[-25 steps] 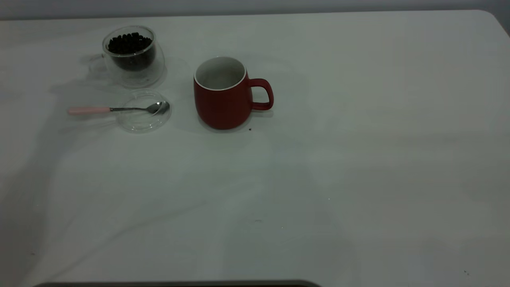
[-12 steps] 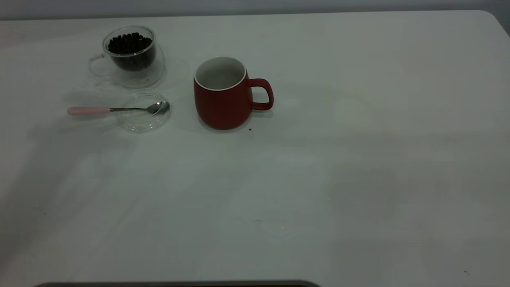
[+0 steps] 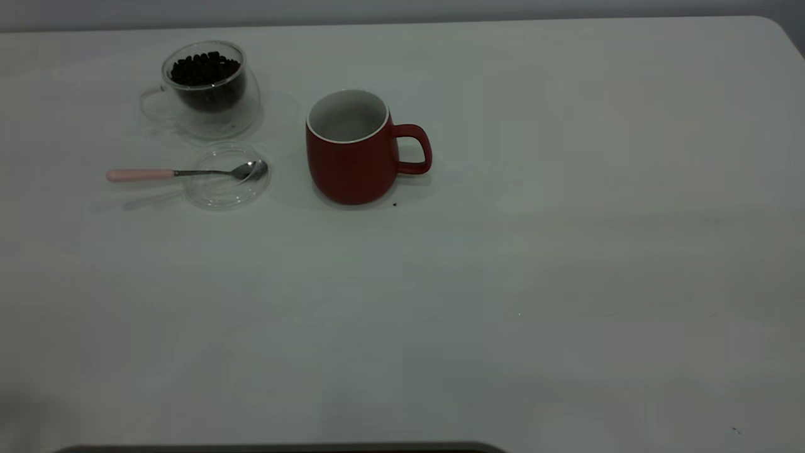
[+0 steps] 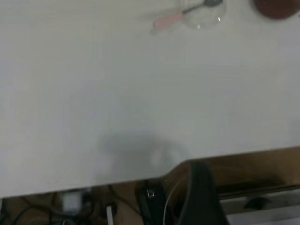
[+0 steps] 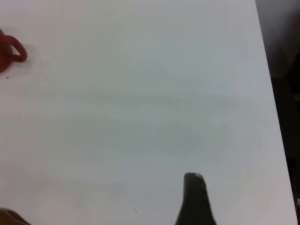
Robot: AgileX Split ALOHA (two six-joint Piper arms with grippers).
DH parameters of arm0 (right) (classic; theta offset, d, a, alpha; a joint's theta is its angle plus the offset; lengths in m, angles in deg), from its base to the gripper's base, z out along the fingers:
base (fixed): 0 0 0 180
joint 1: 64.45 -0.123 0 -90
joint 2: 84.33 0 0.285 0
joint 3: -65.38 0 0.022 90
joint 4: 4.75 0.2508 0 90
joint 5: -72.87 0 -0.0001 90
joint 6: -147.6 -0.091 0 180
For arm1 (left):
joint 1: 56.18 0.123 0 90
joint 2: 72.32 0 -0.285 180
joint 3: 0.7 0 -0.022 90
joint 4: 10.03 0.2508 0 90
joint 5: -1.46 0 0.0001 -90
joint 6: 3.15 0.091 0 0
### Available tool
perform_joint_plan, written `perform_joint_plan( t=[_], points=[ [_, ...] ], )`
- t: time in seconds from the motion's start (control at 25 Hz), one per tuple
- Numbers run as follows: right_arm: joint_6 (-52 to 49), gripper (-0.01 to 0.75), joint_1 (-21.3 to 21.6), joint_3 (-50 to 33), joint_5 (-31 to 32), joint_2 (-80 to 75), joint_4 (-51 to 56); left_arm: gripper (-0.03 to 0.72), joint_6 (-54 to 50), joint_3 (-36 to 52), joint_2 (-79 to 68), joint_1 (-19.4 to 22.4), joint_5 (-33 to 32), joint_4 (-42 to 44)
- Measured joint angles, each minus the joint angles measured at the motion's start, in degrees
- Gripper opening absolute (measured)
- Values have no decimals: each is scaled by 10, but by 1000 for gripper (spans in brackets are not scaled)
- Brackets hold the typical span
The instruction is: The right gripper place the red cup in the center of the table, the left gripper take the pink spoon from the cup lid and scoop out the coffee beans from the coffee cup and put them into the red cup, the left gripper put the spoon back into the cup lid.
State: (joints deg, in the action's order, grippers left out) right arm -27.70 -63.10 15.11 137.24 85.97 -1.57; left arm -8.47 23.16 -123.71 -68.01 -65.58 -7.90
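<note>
The red cup stands upright near the middle of the table, its handle pointing right. It looks empty from this angle. The coffee cup holds the coffee beans at the back left. In front of it lies the cup lid with the pink spoon across it, bowl on the lid, handle pointing left. Neither gripper shows in the exterior view. In the left wrist view the left gripper hangs past the table's edge, far from the spoon. In the right wrist view the right gripper is above bare table, far from the cup.
A tiny dark speck lies by the red cup's base. Beyond the table's edge the left wrist view shows cables and brown floor. The table's right edge runs close to the right gripper.
The cups, lid and spoon have not moved. The arm shadows that lay across the left and front of the table have withdrawn.
</note>
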Motion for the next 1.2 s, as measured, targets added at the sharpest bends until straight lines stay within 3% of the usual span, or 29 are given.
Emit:
perform_joint_plan(
  t=[0.24,0.6,0.88,1.2],
  points=[
    [0,590,0,0,0,0,0,588,-1,113,221,8,0,-15],
    [0,590,0,0,0,0,0,588,-1,180,327,130,3,14],
    [0,590,0,0,0,0,0,588,1,247,391,132,17,1],
    [0,590,0,0,0,0,0,588,21,254,441,132,17,0]
  ],
)
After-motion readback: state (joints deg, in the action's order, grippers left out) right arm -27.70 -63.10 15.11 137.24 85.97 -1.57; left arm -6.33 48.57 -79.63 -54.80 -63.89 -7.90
